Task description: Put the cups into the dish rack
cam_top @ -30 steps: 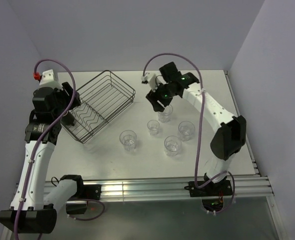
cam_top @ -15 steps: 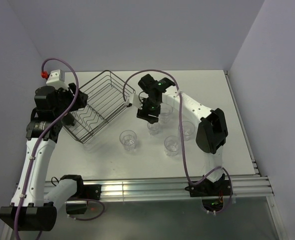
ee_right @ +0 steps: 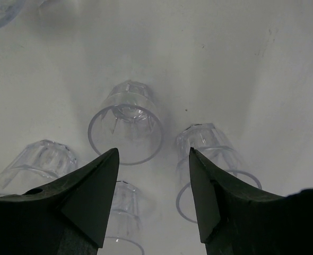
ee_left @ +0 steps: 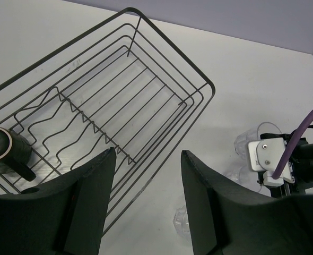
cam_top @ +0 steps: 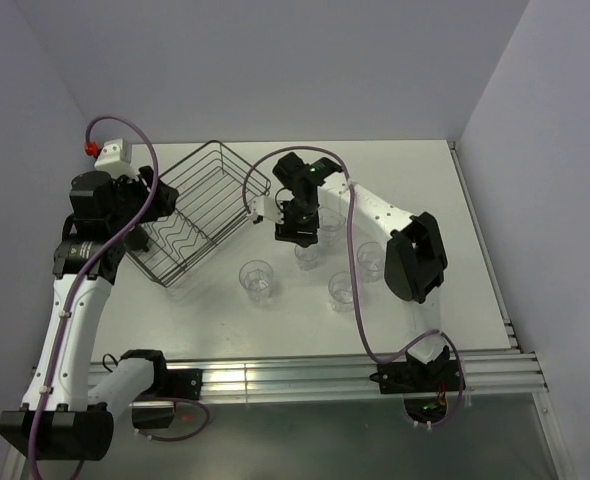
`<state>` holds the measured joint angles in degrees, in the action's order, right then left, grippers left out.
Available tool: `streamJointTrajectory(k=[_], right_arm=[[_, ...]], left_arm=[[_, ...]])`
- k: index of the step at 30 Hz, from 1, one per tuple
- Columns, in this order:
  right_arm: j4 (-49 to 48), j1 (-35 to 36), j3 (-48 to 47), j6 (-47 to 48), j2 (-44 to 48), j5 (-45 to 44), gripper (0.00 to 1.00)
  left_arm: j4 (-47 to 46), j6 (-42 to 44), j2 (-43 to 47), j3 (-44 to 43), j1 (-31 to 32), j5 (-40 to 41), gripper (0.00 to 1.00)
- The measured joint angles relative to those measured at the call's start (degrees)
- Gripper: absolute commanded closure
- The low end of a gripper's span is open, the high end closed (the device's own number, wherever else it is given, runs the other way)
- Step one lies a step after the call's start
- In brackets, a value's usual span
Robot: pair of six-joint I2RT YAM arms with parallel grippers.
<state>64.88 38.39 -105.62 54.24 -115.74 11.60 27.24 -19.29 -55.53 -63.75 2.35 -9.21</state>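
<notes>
Dish rack [cam_top: 205, 205] lies with its long axis near-left to far-right; tumblers [ee_right: 125, 130] stand mouth-up. Left gripper [ee_left: 146, 202] and right gripper [ee_right: 154, 196] hang half-open, empty.

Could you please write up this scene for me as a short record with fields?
Dish rack: black wire basket, on the left part of the table
Mug: dark, inside the rack
Glasses: five clear tumblers, upright on the table right of the rack, none loaded
Left claw: open, empty, over the rack
Right claw: open, empty, over the glasses
</notes>
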Motion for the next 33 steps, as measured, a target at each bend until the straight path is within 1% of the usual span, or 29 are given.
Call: streamJointTrajectory(k=[6, 16, 18, 19, 21, 22, 23, 24, 26, 27, 29, 33], right_arm=[[-0.7, 0.0, 1.9, 2.0, -0.4, -0.2, 0.38], [-2.4, -0.3, 1.8, 2.9, -5.7, -0.2, 0.38], [-2.7, -0.4, 1.8, 3.1, -6.6, -0.2, 0.39], [-2.8, -0.5, 1.8, 3.1, -7.0, -0.2, 0.44], [-2.8, -0.6, 1.8, 3.4, -7.3, -0.2, 0.5], [-2.8, -0.6, 1.8, 3.4, -7.3, -0.2, 0.57], [-2.9, -0.7, 1.8, 3.6, -7.3, -0.1, 0.6], [-3.0, -0.7, 1.8, 3.7, -7.3, 0.0, 0.67], [-3.2, -0.7, 1.8, 3.8, -7.3, 0.2, 0.76], [-3.2, -0.8, 1.8, 3.8, -7.3, 0.5, 0.88], [-3.4, -1.0, 1.9, 3.9, -7.1, 1.2, 1.0], [-4.4, -1.5, 3.1, 3.7, -6.3, 1.9, 1.0]], left_arm=[[0.0, 0.0, -0.3, 0.0, 0.0, 0.0, 0.41], [-0.1, -0.1, -0.4, 0.9, 0.0, -0.3, 0.41], [-0.1, -0.1, -0.5, 1.1, 0.0, -0.5, 0.41], [-0.1, -0.1, -0.5, 1.2, 0.0, -0.7, 0.41], [-0.1, -0.1, -0.5, 1.5, 0.0, -0.7, 0.41], [-0.1, -0.1, -0.6, 1.5, 0.0, -0.7, 0.41], [-0.1, -0.1, -0.6, 1.6, 0.0, -0.7, 0.41], [-0.1, -0.1, -0.6, 1.6, 0.0, -0.7, 0.41], [-0.2, -0.1, -0.6, 1.7, 0.0, -0.9, 0.42], [-0.2, -0.1, -0.6, 1.7, 0.0, -1.0, 0.42], [-0.2, -0.1, -0.6, 1.7, 0.0, -1.1, 0.42], [0.0, -0.5, -1.1, 1.7, 0.0, -1.5, 0.41]])
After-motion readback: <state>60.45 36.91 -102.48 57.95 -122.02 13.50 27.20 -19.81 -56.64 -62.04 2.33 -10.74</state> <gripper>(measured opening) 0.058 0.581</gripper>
